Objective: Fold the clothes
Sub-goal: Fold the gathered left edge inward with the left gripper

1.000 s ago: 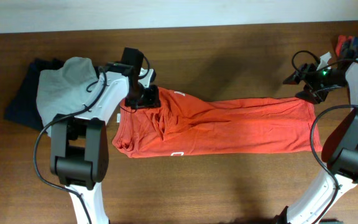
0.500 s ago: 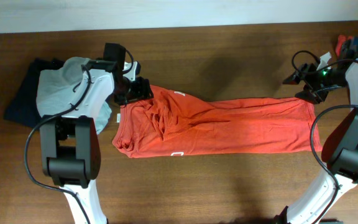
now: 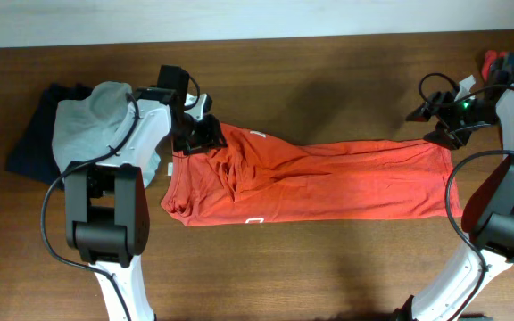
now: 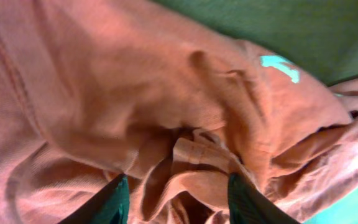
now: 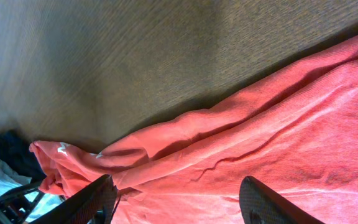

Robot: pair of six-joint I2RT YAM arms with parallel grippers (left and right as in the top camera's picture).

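As I stood by the desk (image 3: pixel 328 80), one orange-red T-shirt (image 3: pixel 346 183) lay stretched across its middle, running from left to right in a long, fairly flat band. Its cloth was heathered and soft-looking, smooth along the right half but gathered into deep creases and a rumpled ridge towards the left end. A small white label (image 3: pixel 259 134) showed near the far left corner, and a bit of white print (image 3: pixel 255 219) peeped out along the near edge.

The left hand (image 3: pixel 205 135) sat at the shirt's far left corner. In its own close view its fingers (image 4: pixel 107 202) stood partly apart, astride a bunched fold of the orange fabric, and I could not tell whether they were actually pinching it.

The right hand (image 3: pixel 442 127) hung over the shirt's far right corner. Its fingers (image 5: pixel 263 199) were spread wide, with nothing between them, and the cloth lay loose below.

To the left of the shirt, under the left arm, a grey garment (image 3: pixel 87 120) was heaped on top of a dark navy one (image 3: pixel 29 143). In the far right corner of the desk a red and blue bundle (image 3: pixel 504 62) was partly visible behind the right arm, too cut off to make out.
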